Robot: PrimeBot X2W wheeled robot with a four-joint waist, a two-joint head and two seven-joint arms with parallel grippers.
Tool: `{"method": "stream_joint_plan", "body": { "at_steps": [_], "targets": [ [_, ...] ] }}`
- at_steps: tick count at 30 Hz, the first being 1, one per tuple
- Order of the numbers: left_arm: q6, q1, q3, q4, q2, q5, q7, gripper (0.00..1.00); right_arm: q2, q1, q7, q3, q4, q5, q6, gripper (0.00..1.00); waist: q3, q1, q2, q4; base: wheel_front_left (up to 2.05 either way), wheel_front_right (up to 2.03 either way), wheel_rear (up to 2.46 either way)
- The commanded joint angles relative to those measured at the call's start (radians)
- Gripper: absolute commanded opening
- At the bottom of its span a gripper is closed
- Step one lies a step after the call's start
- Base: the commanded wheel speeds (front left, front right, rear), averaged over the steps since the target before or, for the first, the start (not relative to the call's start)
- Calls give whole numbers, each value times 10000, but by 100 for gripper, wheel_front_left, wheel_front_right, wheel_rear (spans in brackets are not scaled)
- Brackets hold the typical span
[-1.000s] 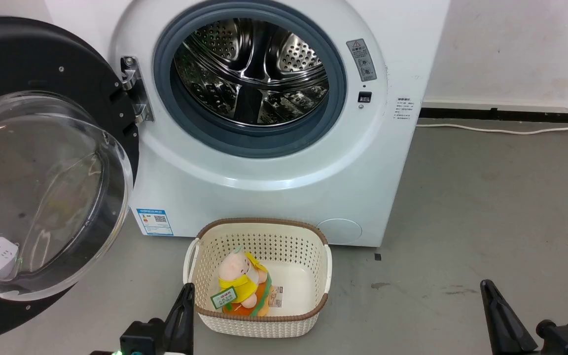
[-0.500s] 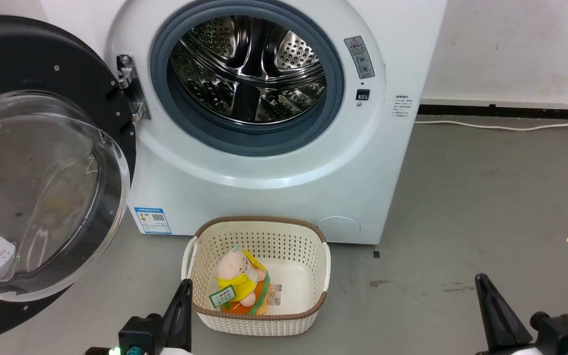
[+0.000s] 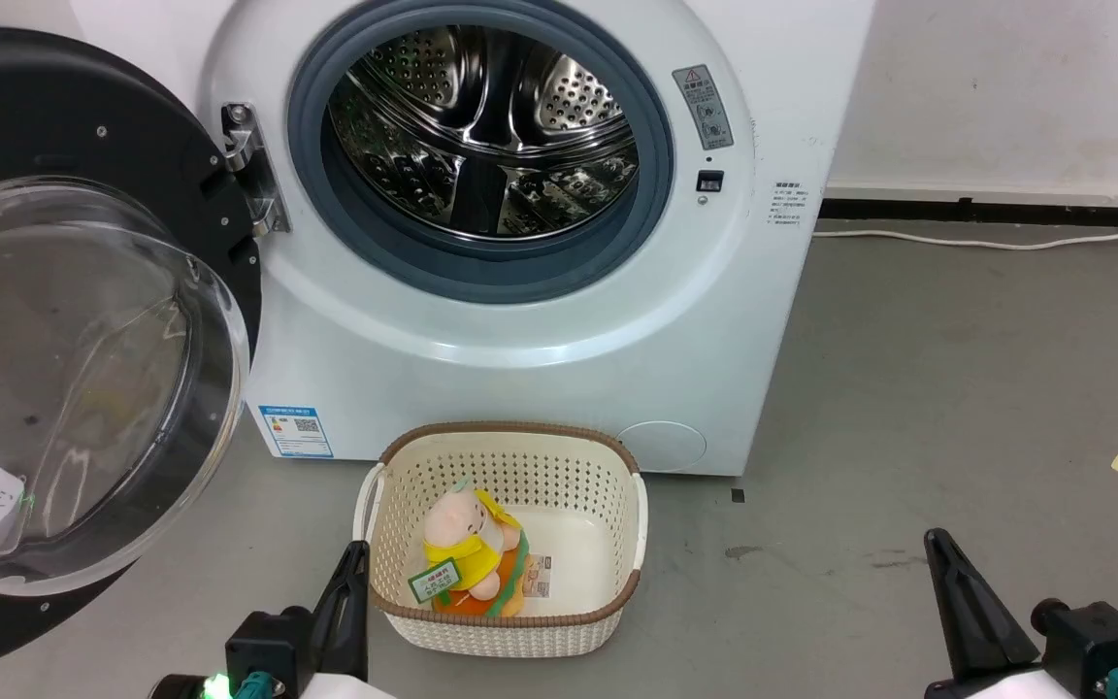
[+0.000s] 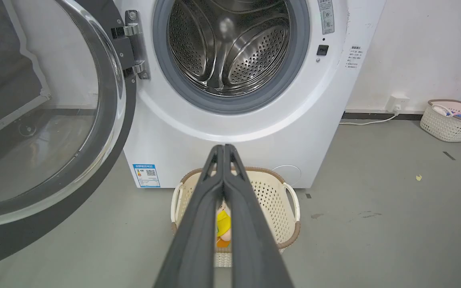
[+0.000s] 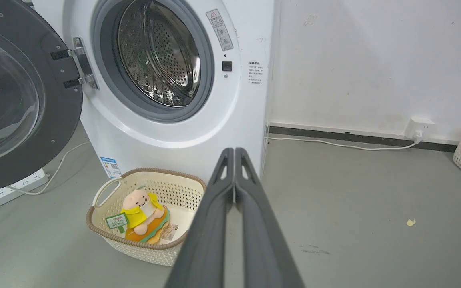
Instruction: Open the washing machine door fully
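Only the head view is shifted; with left gripper (image 4: 223, 149) and right gripper (image 5: 234, 151) closed and empty, the washing machine door (image 3: 74, 369) is judged stiff, heavy, best pushed at its rim.

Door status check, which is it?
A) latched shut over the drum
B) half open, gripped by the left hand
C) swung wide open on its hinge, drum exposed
C: the washing machine door hangs wide open beside the exposed drum, and the left hand is shut, clear of it.
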Motion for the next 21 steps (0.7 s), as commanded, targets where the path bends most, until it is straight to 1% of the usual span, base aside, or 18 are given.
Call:
{"method": "stream_joint_plan", "body": {
  "at_steps": [1, 21],
  "targets": [
    [-38, -175, 53, -66, -17, 89, 54, 0, 7, -116, 58, 25, -65, -92, 3, 0, 4, -1, 0, -3, 0, 0, 0],
    [-114, -282, 356, -351, -94, 388, 483, 0, 10, -348, 489, 177, -158, -252, 4, 0, 108, -1, 0, -84, 0, 0, 0]
  ]
}}
